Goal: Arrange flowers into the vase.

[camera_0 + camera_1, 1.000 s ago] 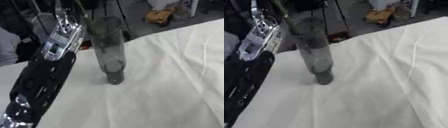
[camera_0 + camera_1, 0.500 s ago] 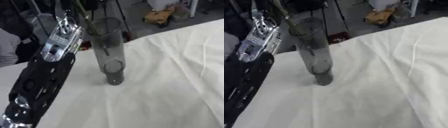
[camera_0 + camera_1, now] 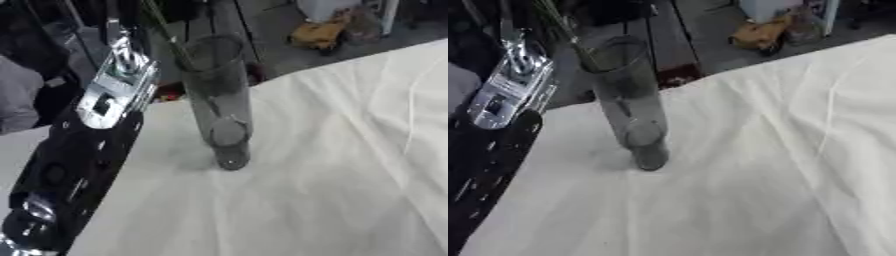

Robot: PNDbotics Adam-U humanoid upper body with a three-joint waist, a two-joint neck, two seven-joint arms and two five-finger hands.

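Observation:
A tall clear glass vase [image 3: 220, 107] stands upright on the white cloth, left of centre. A thin green stem [image 3: 560, 22] slants down from the top edge to the vase's mouth; its flower is out of view. My left arm [image 3: 83, 150], black with a silver wrist section [image 3: 115, 87], rises along the left side close beside the vase and runs off the top edge. The hand itself is cut off there, so what holds the stem is hidden. My right arm shows in neither view.
The white cloth-covered table [image 3: 332, 175] stretches to the right and front of the vase, with creases. Its far edge runs diagonally behind the vase. Beyond it is floor with a yellow object [image 3: 319, 32] and dark stands.

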